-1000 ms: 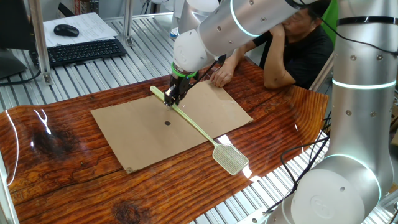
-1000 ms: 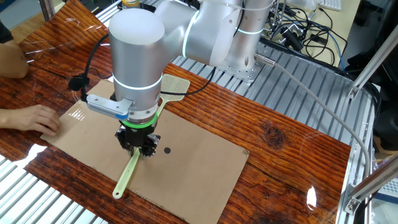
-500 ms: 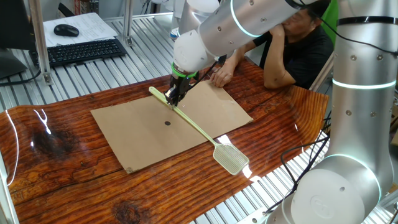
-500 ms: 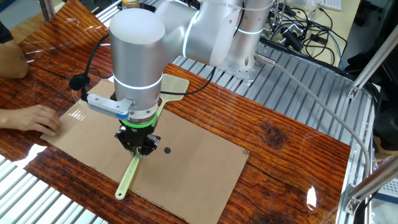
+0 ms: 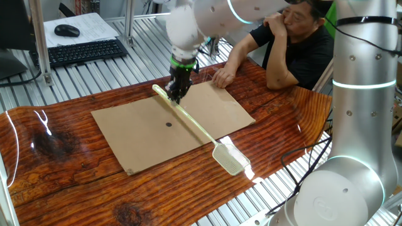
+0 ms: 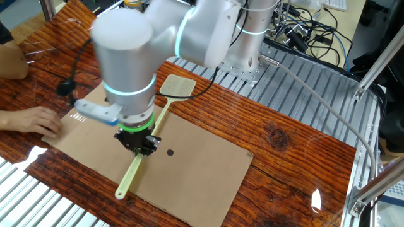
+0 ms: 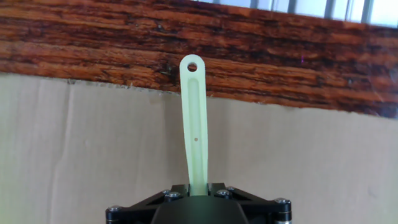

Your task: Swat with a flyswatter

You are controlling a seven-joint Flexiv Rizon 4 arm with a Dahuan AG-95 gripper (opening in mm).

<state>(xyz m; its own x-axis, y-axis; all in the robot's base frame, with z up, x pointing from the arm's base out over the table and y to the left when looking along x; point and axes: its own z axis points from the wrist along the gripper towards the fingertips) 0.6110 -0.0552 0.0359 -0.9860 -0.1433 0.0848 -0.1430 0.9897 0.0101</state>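
The pale yellow-green flyswatter (image 5: 191,123) lies slanted over the cardboard sheet (image 5: 144,135), its mesh head (image 5: 228,161) raised a little past the sheet's near right edge. My gripper (image 5: 176,95) is shut on the handle near its far end. In the other fixed view the gripper (image 6: 140,146) grips the handle (image 6: 130,178) and the head (image 6: 177,86) is lifted above the wood. In the hand view the handle (image 7: 194,118) runs up from the gripper (image 7: 198,188) to its hole end over the sheet's edge. A small dark spot (image 5: 168,123) sits on the cardboard.
A seated person leans on the far table edge, a hand (image 5: 222,77) resting next to the cardboard. A keyboard (image 5: 81,52) and mouse (image 5: 66,30) lie on a bench behind. The robot base (image 5: 352,176) stands at the right. Cables (image 6: 309,28) lie beyond the table.
The arm has swung up and tilted. The flyswatter's head has lifted off the table and moved slightly, with the handle still gripped.
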